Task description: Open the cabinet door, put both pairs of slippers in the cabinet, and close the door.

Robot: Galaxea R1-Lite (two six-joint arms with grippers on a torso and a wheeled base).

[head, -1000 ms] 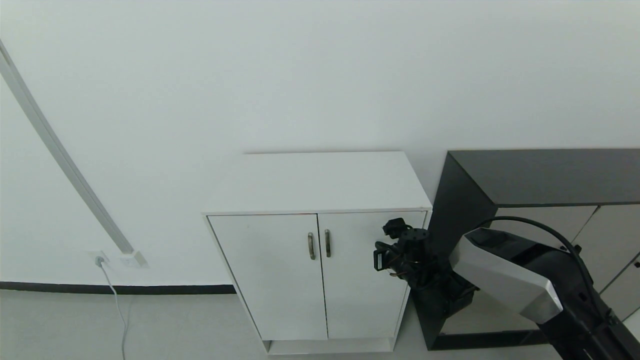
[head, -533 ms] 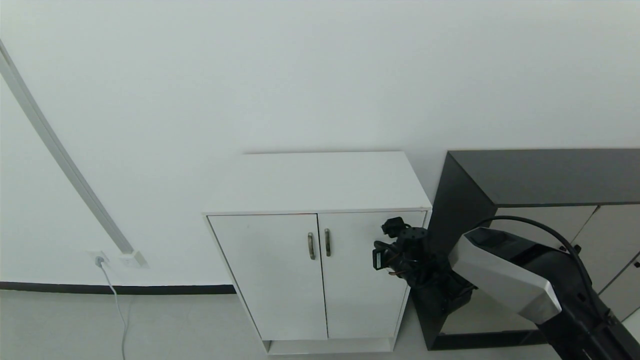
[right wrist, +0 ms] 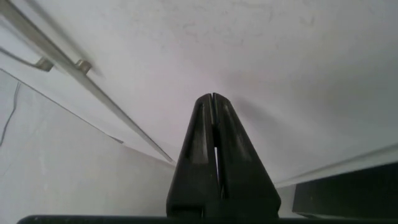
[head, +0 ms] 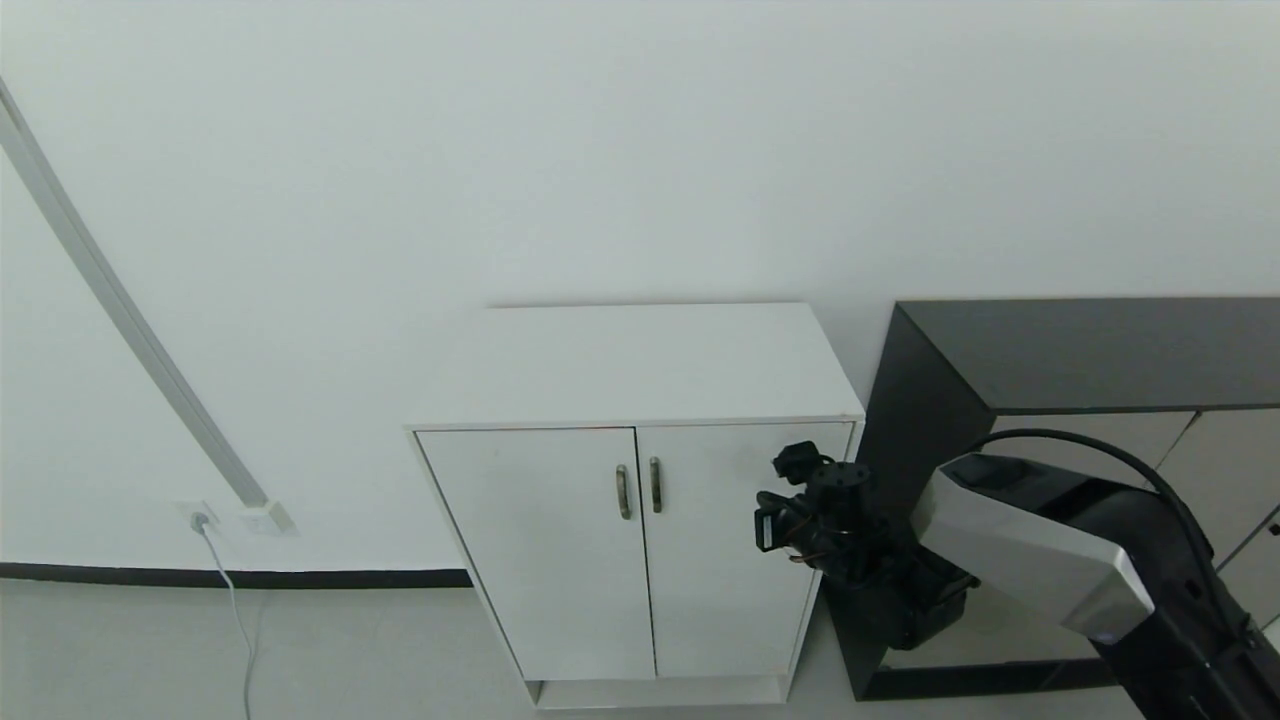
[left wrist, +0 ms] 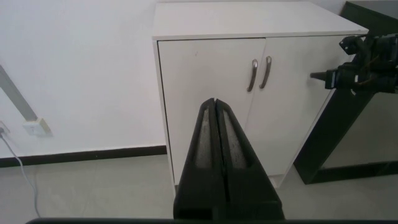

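Observation:
The white cabinet [head: 640, 365] stands against the wall with both doors closed. Its two metal handles [head: 622, 492] [head: 655, 486] sit side by side at the middle seam. My right gripper [head: 762, 528] hovers in front of the right door [head: 720, 590], near its outer edge and to the right of the handles. Its fingers are pressed together with nothing between them, close to the door panel [right wrist: 280, 74] in the right wrist view [right wrist: 213, 97]. My left gripper [left wrist: 214, 101] is shut and empty, held back from the cabinet [left wrist: 205, 81], facing the left door.
A dark cabinet [head: 1080, 350] stands right beside the white one on the right. A wall socket with a grey cable [head: 205, 525] sits low on the wall to the left. Bare floor [head: 250, 650] lies in front and left of the cabinet.
My right arm has shifted slightly to the right, a little farther from the handles. The cabinet doors have not moved.

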